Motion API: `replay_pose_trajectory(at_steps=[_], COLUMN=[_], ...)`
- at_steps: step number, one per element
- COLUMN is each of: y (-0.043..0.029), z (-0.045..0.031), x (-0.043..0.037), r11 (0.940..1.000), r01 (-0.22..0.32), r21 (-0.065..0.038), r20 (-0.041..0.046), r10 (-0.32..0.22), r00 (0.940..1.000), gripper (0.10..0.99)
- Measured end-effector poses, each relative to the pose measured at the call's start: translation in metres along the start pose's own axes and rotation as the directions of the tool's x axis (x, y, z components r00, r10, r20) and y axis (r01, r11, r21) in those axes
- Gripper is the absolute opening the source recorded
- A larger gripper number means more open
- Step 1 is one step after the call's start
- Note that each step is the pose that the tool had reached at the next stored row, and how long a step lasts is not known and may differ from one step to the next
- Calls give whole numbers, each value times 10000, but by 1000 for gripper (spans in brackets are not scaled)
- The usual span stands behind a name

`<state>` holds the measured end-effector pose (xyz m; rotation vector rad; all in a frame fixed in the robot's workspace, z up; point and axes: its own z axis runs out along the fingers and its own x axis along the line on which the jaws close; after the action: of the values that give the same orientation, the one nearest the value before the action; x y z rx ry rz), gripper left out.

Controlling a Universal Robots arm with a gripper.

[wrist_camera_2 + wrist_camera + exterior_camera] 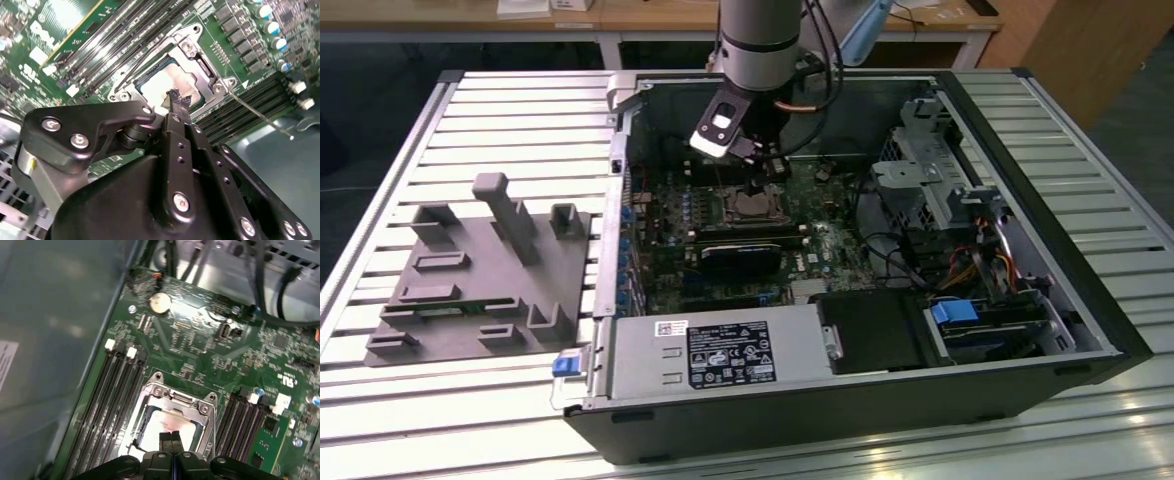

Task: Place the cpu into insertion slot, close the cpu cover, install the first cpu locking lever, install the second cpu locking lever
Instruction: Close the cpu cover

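Gripper (177, 100) is hovering w/ fingers clenched together, grasping nothing, tip just above or touching the chip (161, 82); can't tell which. Chip is sitting in the socket (754, 205) w/ the cover (175, 396) lying down around it, and a thin lever (260, 114) is sticking out free beside the frame. Risks, imo: a tip pushing on the bare chip top, not the cover, could be scratching or tilting it. If the cover isn't lying fully flat, the lever could be jamming or springing off the narrow tip.
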<state>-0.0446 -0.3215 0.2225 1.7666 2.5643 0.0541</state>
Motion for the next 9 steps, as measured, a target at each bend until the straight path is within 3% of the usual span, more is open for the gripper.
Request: replay_pose_trajectory(at_steps=[5, 9], y=[0, 0], z=[4, 6], x=[0, 0], r11=[9958, 9865], r01=[914, 1639], r21=[4, 6], r20=[-20, -36], r10=[-914, -1639], r00=[9958, 9865], gripper=[102, 102])
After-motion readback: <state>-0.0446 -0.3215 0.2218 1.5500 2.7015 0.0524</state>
